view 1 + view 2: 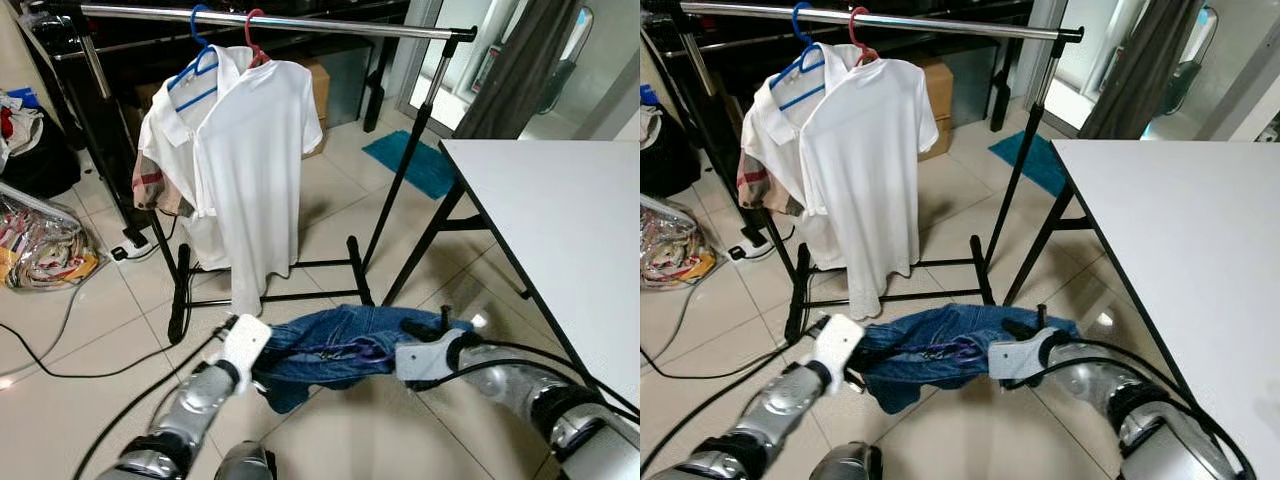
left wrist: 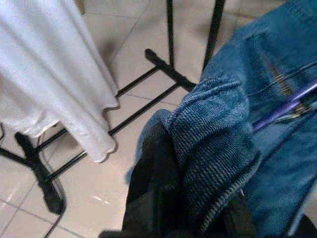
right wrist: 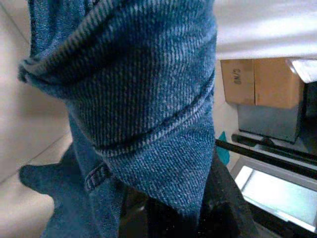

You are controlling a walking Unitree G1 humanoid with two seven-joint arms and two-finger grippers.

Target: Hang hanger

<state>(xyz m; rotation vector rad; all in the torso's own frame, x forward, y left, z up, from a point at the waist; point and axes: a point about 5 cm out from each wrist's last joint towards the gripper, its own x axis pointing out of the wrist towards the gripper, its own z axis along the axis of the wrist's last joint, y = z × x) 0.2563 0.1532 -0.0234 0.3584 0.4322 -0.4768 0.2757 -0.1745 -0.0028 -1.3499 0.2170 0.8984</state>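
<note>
Below the rack (image 1: 270, 20), each hand, left (image 1: 262, 352) and right (image 1: 428, 330), pinches the denim garment (image 1: 335, 345).

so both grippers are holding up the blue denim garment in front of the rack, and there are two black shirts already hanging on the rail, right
Not quite: the two shirts on the rail are white, not black, as the left eye view shows. The rest holds: the left gripper and right gripper hold the denim garment before the rack.

Both silver arms reach forward and low, bent at the elbow, with the wrists turned toward each other. The left tool (image 1: 262, 352) is closed on one end of the denim garment (image 1: 335, 345), its black fingers (image 2: 153, 198) wrapped in the cloth. The right tool (image 1: 432, 328) grips the other end, and the cloth covers its fingers too.
</note>
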